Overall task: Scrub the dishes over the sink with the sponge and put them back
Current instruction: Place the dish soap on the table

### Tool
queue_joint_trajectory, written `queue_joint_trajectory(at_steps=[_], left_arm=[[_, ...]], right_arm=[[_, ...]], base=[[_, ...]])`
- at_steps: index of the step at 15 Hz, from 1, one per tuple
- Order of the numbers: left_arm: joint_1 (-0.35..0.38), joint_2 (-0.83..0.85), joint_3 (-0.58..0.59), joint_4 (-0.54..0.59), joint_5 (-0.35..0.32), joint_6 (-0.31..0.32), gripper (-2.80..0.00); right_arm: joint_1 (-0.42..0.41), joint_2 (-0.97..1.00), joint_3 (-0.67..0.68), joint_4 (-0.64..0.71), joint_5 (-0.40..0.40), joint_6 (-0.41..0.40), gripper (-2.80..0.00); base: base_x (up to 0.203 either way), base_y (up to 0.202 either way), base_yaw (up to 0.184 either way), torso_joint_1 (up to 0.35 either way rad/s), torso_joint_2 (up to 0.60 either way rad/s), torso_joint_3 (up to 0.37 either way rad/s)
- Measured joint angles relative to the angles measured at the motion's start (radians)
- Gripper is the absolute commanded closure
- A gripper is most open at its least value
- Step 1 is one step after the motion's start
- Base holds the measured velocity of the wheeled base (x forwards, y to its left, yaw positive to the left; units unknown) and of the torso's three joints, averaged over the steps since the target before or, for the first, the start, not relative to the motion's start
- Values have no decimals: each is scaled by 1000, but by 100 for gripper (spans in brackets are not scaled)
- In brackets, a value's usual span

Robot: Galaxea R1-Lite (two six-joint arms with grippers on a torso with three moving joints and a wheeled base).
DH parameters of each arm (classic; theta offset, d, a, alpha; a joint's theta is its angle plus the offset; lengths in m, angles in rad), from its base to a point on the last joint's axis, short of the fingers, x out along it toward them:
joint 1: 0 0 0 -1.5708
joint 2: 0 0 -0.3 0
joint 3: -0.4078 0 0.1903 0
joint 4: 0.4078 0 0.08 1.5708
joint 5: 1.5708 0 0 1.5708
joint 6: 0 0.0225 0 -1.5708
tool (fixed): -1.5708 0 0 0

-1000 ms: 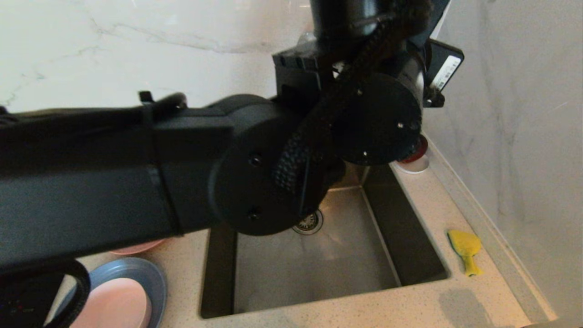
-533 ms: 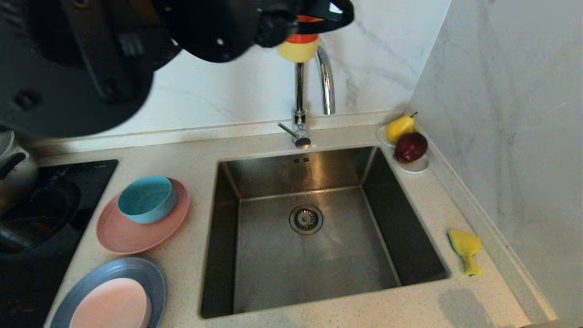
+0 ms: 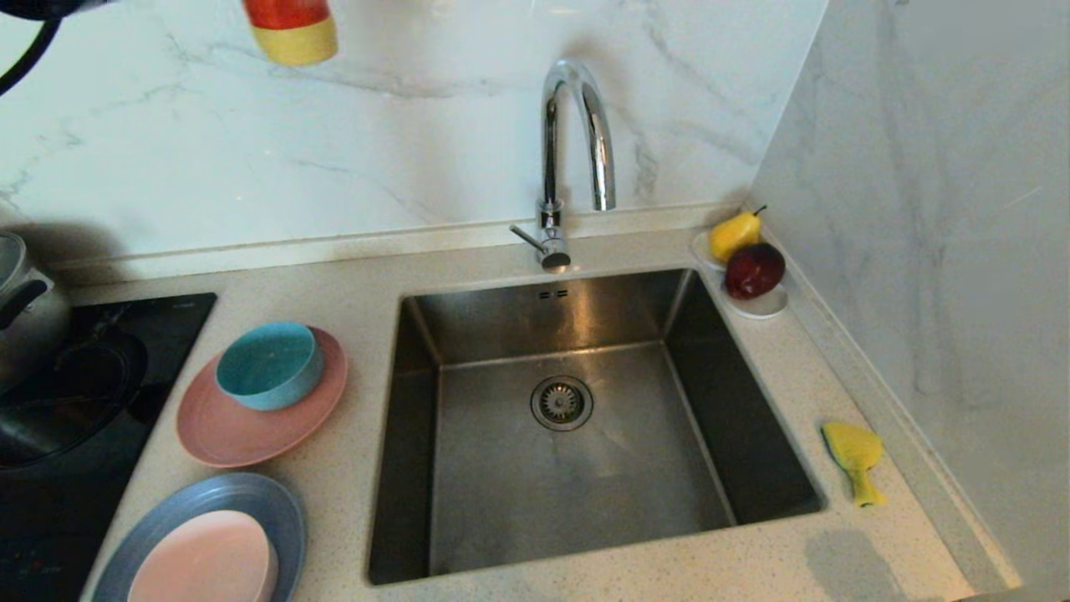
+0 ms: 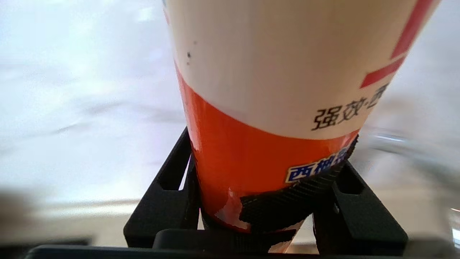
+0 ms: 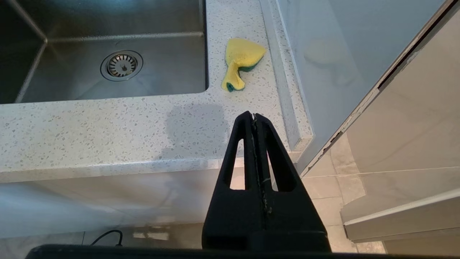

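The steel sink [image 3: 577, 493] lies mid-counter under a chrome tap [image 3: 577, 134]. Left of it stand the dishes: a teal bowl [image 3: 269, 364] on a salmon-pink plate [image 3: 251, 439], and a pale pink bowl [image 3: 205, 560] on a grey-blue plate [image 3: 267, 497]. The yellow sponge [image 3: 853, 456] [image 5: 240, 59] lies on the counter right of the sink. My left gripper [image 4: 269, 154] is shut on an orange and cream bottle [image 4: 280, 90], whose end shows high at the back left [image 3: 292, 29]. Low off the counter's front right corner, my right gripper [image 5: 253, 117] is shut and holds nothing.
A steel pot [image 3: 25, 309] sits on a black hob [image 3: 75, 418] at the far left. A white saucer [image 3: 765, 308] with a pear and a red apple stands in the back right corner. A marble wall runs close along the right side.
My left arm, which blocked the head view over the sink, has swung up and to the left with the bottle. The dishes and tap now show. The right arm has not moved.
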Motion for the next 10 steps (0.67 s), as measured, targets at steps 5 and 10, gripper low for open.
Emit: queue_joint_trajectory(at_steps=[5, 10], left_arm=[[221, -63, 227, -12, 10, -115, 0], [307, -26, 400, -173, 150, -231, 0]], right_arm=[[0, 0, 0, 1, 0, 0, 0], [0, 0, 0, 1, 0, 0, 0]], base=[[0, 0, 0, 0, 0, 0], [0, 0, 0, 0, 0, 0]])
